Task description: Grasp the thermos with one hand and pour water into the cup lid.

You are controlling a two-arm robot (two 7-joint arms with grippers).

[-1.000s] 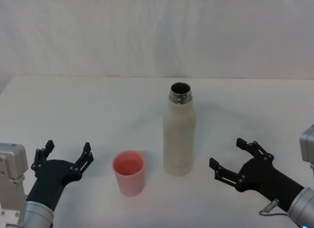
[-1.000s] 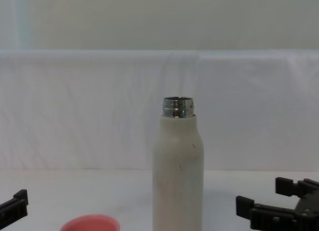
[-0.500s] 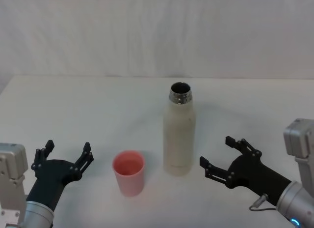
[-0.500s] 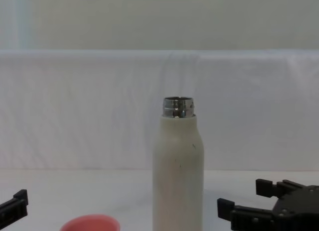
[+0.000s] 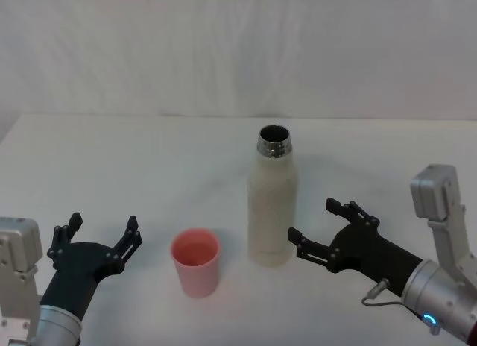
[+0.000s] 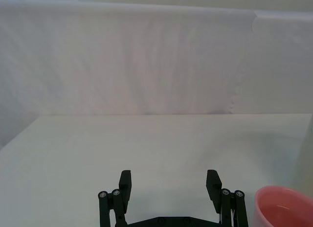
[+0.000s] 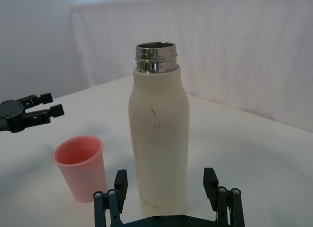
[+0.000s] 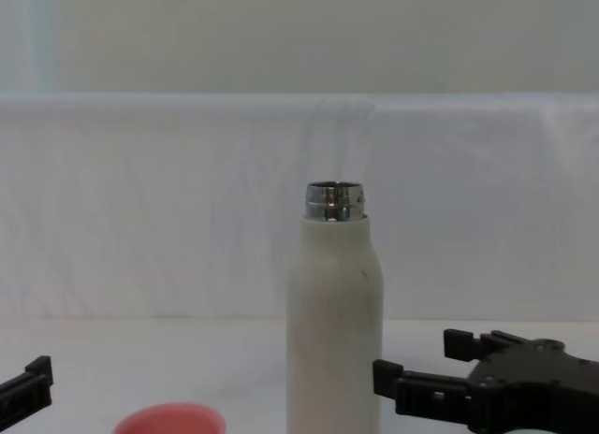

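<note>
**Q:** While on the right side — right gripper [image 5: 317, 228] state, position?

**A:** Spread wide, empty. Sits just beside the thermos [image 5: 272, 204] on the robot's right, low on the body, fingertips aimed at it. Nearer fingertip almost at the bottle wall in the head view; contact can't be confirmed. From the right wrist view, bottle framed between both fingers [image 7: 120, 180], clear gap on each side.

**Q:** Thermos itself?

**A:** Upright on the white surface [image 5: 149, 167], near centre. Uncapped, steel neck exposed, mouth open. A few dark specks on the cream body.

**Q:** Cup lid?

**A:** Pink cup lid [image 5: 196, 262] upright on the surface, open end up, just beside the thermos on the robot's left and a bit nearer the robot. Not touching the bottle. Contents hard to judge.

**Q:** Left gripper?

**A:** Left gripper [image 5: 100, 234] idle, low over the surface at the left, well apart from the cup lid. Fingers wide open, holding nothing. Pink rim visible at the edge of the left wrist view.

**Q:** Backdrop?

**A:** White cloth [image 5: 238, 48] hung behind the surface.
</note>
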